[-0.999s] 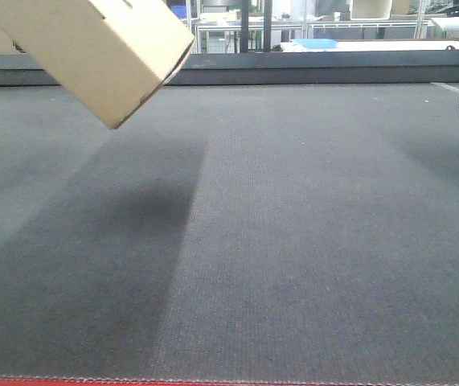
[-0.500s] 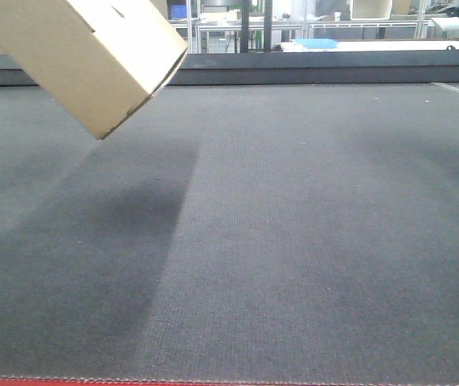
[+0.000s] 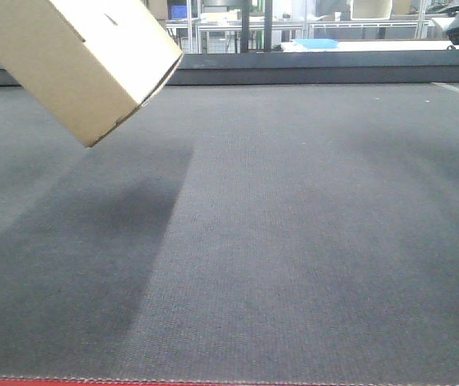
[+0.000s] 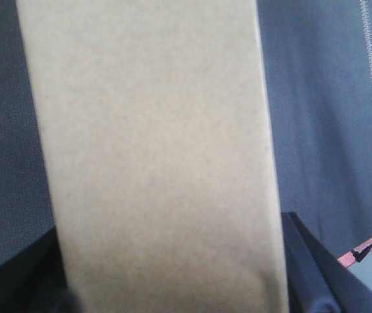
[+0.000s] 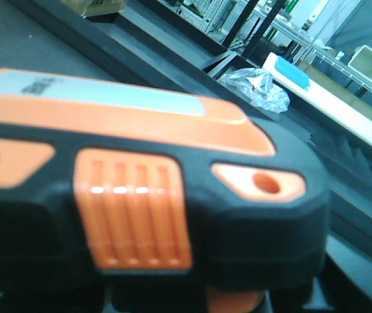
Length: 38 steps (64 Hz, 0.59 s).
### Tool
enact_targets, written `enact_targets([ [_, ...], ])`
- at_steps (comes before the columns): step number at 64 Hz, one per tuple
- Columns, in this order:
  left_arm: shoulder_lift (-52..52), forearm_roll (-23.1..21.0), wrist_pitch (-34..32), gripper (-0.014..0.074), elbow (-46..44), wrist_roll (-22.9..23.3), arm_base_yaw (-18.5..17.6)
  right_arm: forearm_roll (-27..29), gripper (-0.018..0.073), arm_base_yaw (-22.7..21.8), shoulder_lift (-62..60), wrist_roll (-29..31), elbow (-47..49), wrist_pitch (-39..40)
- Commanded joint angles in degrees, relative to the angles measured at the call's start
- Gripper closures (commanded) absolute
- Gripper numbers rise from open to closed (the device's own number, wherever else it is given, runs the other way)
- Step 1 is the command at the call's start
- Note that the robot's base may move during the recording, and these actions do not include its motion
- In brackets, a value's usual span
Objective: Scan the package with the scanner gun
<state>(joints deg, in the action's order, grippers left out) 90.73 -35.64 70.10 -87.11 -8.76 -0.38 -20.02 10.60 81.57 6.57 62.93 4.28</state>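
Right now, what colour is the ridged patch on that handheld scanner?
The ridged patch is bright orange, on the black-and-orange scanner gun; clearest in the right wrist view.

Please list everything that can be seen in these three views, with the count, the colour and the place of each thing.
package: one, tan, tilted in the air over the mat, upper left of the front view; fills the left wrist view.
scanner gun: one, black and orange, fills the right wrist view.
mat: one, dark grey, woven, covers the work surface.
red strip: one, along the mat's near edge.
rail: one, dark, along the mat's far edge.
plastic bag: one, clear, crumpled, beyond the rail.
blue sheet: one, on a white table behind.
left gripper: one, dark fingers on both sides of the package.
right gripper: no part clearly in view.
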Motion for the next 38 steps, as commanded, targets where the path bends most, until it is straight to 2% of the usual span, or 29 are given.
enact_targets([
  [1,-0.81,-0.83,-0.14,0.0708,0.01,-0.2,-0.67,-0.7,0.0716,-0.09,0.3,0.45,2.41,3.96],
  [14,-0.81,0.26,-0.14,0.0708,0.01,-0.2,-2.92,-0.7,0.0716,-0.09,2.45,0.45,4.91,3.85],
  [38,-0.81,0.26,-0.14,0.0708,0.01,-0.2,-2.92,-0.7,0.0716,-0.09,2.85,0.45,5.04,3.85],
])
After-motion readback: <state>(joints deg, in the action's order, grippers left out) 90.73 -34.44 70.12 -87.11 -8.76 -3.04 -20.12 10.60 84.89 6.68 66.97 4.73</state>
